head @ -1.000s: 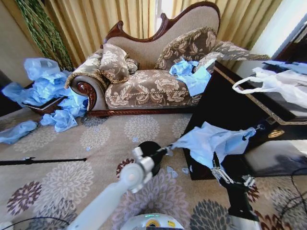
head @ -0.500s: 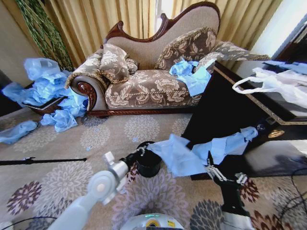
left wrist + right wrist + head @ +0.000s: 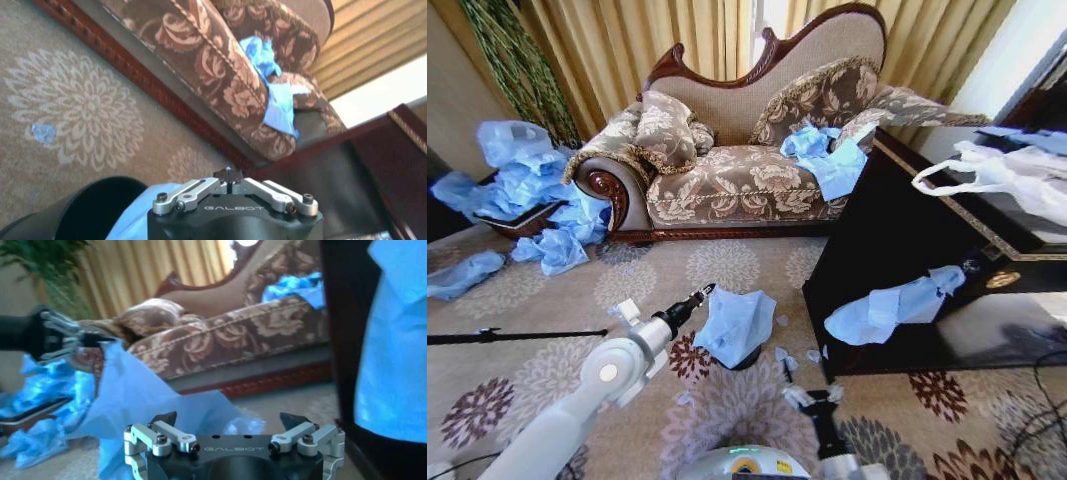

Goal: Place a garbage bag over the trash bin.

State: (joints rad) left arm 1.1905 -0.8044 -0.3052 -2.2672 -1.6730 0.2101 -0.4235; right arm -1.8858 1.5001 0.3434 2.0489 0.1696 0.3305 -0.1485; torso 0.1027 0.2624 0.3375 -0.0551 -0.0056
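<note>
Head view: garbage bag (image 3: 735, 325) drapes upright over trash bin (image 3: 749, 358), left pincer (image 3: 704, 291) closed pinching its corner, right pincer (image 3: 789, 372) spread wide.

Your right pincer (image 3: 229, 421) stands with fingers spread wide apart, nothing between them. Just beyond it, the garbage bag (image 3: 143, 405) rises in a crinkled peak, its top corner pinched by the left pincer (image 3: 93, 340). The sofa (image 3: 247, 335) stretches behind.

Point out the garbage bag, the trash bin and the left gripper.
garbage bag (image 3: 735, 325), head view, middle of the draped blue plastic.
trash bin (image 3: 87, 210), left wrist view, black inner wall.
left gripper (image 3: 704, 291), head view, closed fingertips at the bag's upper corner.
</note>
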